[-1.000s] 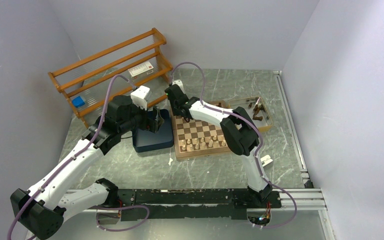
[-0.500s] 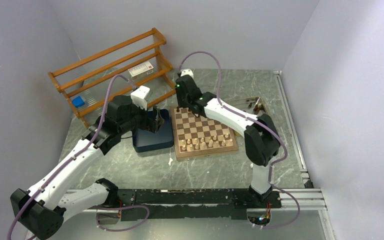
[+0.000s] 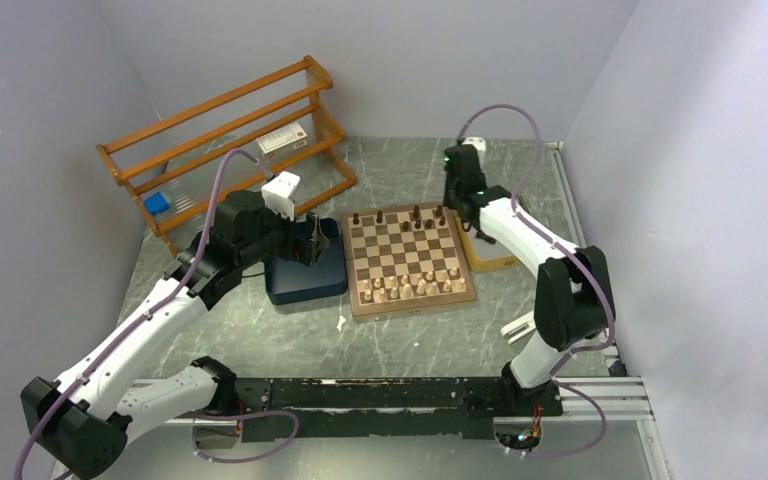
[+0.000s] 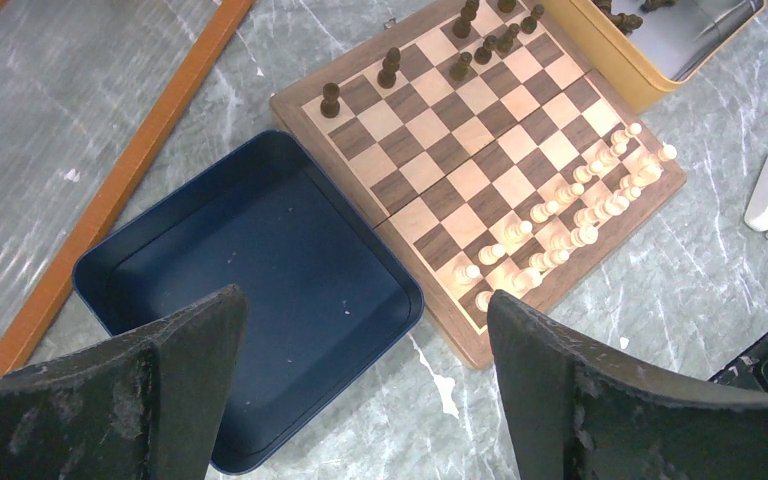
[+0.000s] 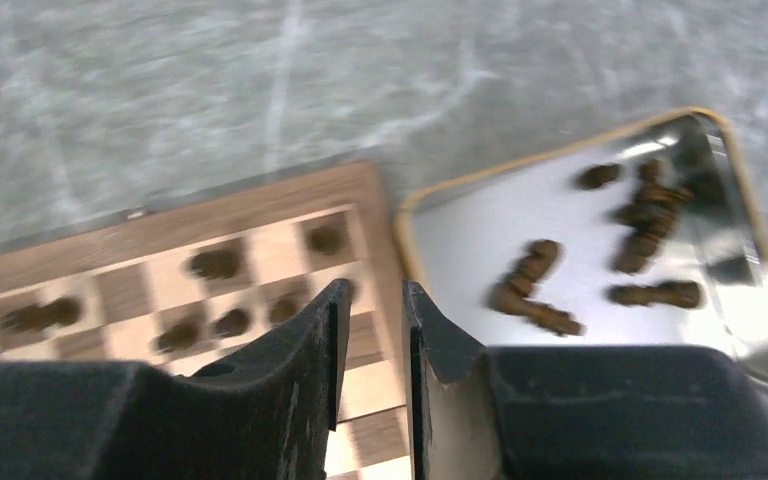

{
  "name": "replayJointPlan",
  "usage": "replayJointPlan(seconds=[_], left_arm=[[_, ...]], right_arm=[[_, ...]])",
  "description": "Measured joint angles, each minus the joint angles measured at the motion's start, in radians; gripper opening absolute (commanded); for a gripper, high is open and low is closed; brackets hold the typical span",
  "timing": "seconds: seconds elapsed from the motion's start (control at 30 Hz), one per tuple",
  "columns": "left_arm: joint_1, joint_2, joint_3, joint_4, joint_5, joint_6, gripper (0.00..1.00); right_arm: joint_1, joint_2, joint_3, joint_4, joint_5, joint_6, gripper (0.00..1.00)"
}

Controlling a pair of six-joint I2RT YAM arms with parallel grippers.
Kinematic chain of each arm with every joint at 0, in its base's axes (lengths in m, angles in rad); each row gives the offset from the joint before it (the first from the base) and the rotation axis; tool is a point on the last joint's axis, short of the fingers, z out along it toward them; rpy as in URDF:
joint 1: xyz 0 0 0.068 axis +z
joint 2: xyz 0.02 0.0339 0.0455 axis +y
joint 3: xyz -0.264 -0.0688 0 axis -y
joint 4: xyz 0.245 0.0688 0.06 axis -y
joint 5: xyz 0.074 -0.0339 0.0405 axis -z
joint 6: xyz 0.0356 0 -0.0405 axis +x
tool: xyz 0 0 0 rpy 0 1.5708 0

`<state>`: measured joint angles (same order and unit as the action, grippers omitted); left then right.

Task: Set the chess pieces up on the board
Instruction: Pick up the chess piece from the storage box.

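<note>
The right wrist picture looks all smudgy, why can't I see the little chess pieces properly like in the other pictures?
Right wrist view: blurred all over, so the dark pieces in the shiny tin and on the board look like brown blobs; only the right claw looks fairly sharp. Left wrist view: crisp, each piece distinct. Top view: sharp, but the pieces are tiny.

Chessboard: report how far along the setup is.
Done: pale chessmen fill the chessboard's near rows; several dark chessmen stand along its far edge. In hand: nothing. The right gripper, fingers nearly closed and empty, hovers between board and metal tray; the left gripper is open over the blue tray. Left: dark pieces lying in the metal tray.
</note>
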<state>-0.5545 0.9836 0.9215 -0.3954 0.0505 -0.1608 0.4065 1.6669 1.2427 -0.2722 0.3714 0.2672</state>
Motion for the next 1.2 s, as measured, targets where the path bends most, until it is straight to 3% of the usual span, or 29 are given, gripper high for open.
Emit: replayJointPlan(seconds=[0.43, 0.6, 1.07, 1.2], left_arm=[[0.000, 0.000, 0.000, 0.000, 0.003, 0.000, 0.94], [0.000, 0.000, 0.000, 0.000, 0.003, 0.000, 0.94], [0.000, 0.000, 0.000, 0.000, 0.003, 0.000, 0.94], [0.000, 0.000, 0.000, 0.000, 0.003, 0.000, 0.94]], right_arm=[[-0.272, 0.059, -0.087, 0.119, 0.028, -0.026, 0.32], [-0.312, 0.115, -0.087, 0.142, 0.046, -0.054, 0.26], [-0.363, 0.135, -0.116, 0.292, -0.046, -0.161, 0.31], [-0.367, 0.137, -0.147, 0.348, -0.077, -0.192, 0.28]])
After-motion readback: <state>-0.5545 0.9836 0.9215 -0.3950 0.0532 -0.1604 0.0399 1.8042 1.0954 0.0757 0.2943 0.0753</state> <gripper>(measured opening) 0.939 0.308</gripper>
